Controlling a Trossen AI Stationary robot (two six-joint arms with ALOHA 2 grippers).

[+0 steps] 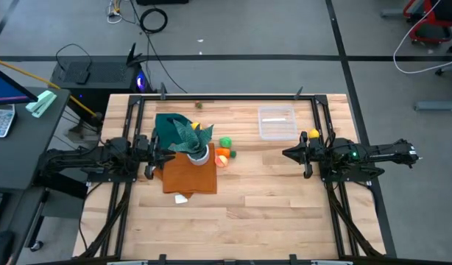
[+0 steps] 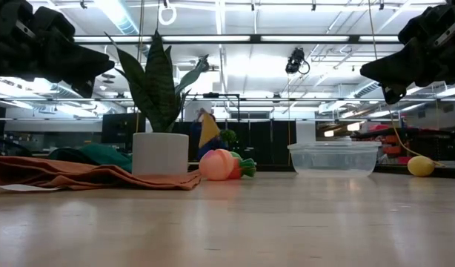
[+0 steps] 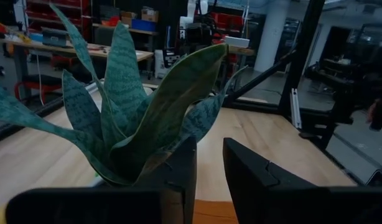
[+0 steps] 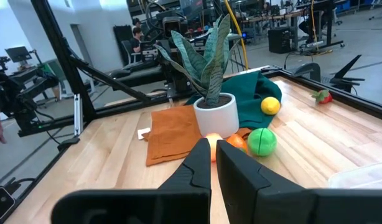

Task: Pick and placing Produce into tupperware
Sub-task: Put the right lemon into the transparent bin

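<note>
The clear tupperware (image 1: 277, 123) stands at the far right of the table, with nothing showing in it. A green ball (image 1: 226, 143), an orange piece (image 1: 223, 153) and a peach piece (image 1: 220, 161) lie beside the white plant pot (image 1: 199, 156). A yellow piece (image 1: 313, 135) lies near the right arm. Another yellow piece (image 4: 270, 106) lies on the green cloth, and a small red piece (image 4: 323, 96) lies by the far edge. My left gripper (image 1: 170, 154) hovers by the plant, open a little and empty. My right gripper (image 1: 285, 153) hovers right of the produce, shut and empty.
The spiky potted plant (image 3: 135, 112) stands right in front of my left gripper, on an orange cloth (image 1: 189, 177) with a green cloth (image 1: 167, 126) behind it. A white scrap (image 1: 181, 197) lies near the orange cloth. Bare wood spans the table's near half.
</note>
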